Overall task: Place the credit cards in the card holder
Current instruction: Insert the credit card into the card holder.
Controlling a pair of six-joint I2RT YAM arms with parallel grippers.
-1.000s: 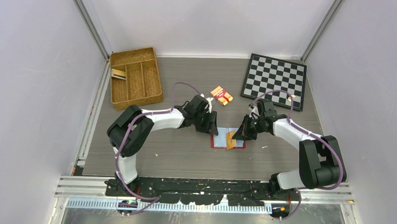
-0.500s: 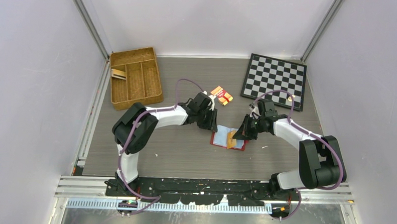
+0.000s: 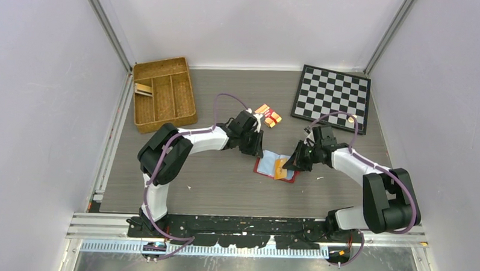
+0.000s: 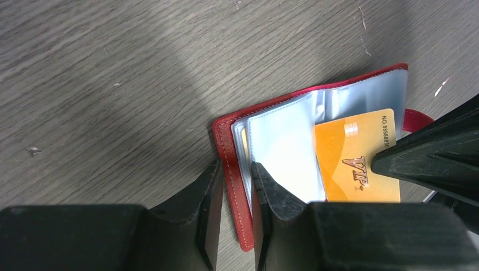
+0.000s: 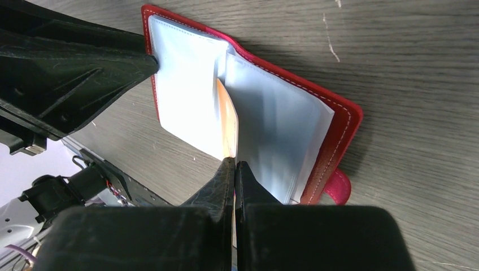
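The dark-red card holder [image 3: 265,167] lies open on the table, its clear bluish sleeves [image 4: 282,141] fanned up. My left gripper [image 3: 258,153] has its jaws narrowed on the holder's left cover edge [image 4: 231,152], with one finger [image 4: 277,192] on the sleeves. My right gripper [image 3: 289,164] is shut on an orange-yellow credit card [image 4: 353,161] marked VIP. That card [image 5: 229,121] stands edge-on between two sleeves of the holder [image 5: 339,135]. A second yellow card edge [image 4: 244,138] shows under a sleeve.
A brown wicker divided tray [image 3: 165,94] stands at the back left and a chessboard [image 3: 332,98] at the back right. An orange-and-red banded pack [image 3: 268,116] lies just behind the left gripper.
My left gripper's jaws have narrowed onto the holder's left edge and the holder has turned slightly. The right gripper has stayed shut on the card.
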